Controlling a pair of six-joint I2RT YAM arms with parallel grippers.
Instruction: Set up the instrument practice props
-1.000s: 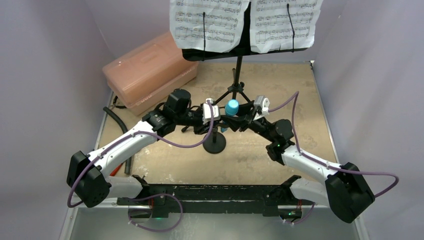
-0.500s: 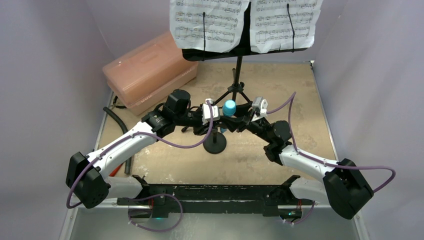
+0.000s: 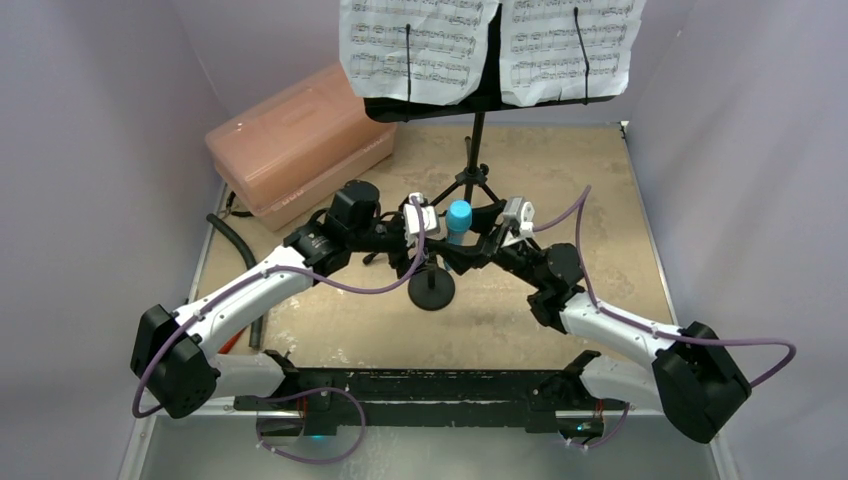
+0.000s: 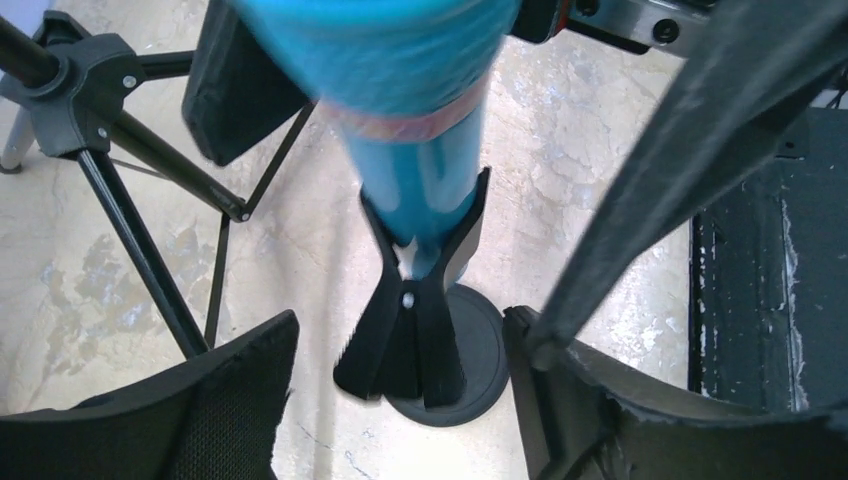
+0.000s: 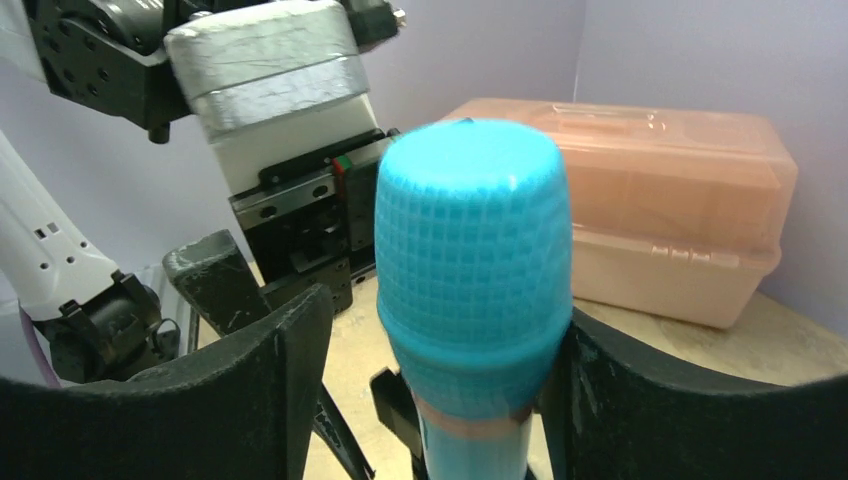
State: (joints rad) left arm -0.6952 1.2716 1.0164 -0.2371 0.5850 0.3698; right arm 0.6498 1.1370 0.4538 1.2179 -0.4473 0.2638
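Both arms' jaws widen: left gripper (image 3: 438, 236) and right gripper (image 3: 478, 240) stand spread either side of cyan-blue microphone (image 3: 459, 215), which sits upright in mic stand (image 3: 431, 289). Mic placement looks done.

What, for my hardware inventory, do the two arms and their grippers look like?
Both the left arm and right arm have white link shells, black joints and a bulky black housing near the base. A thin purple cable loops along each. The left gripper and right gripper each have a pale block behind black, curved fingers, textured inside.
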